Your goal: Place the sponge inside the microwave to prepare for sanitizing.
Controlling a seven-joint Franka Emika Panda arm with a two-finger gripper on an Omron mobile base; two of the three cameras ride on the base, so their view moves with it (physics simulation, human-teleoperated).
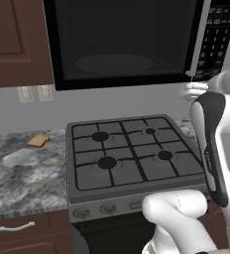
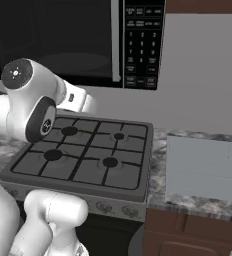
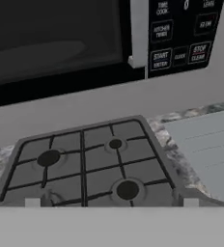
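Observation:
The microwave (image 1: 122,39) is a black box hung above the stove, with its dark glass door shut. A pale round turntable shows dimly through the glass. A grey handle (image 1: 199,39) and a black keypad (image 2: 143,45) run down its right side. My gripper (image 3: 112,202) is open; its two fingertips (image 3: 33,202) stand far apart with nothing between them. It hovers over the stove's front edge and faces the microwave (image 3: 56,43) from below. My white hand (image 1: 192,90) sits just under the handle's lower end. The sponge is out of view.
A grey four-burner stove (image 1: 132,154) lies below the microwave. A tan bread slice (image 1: 37,141) rests on the marble counter (image 1: 18,173) to its left. A flat grey slab (image 2: 203,170) covers the counter to the right. A brown wall cabinet (image 1: 13,39) adjoins the microwave.

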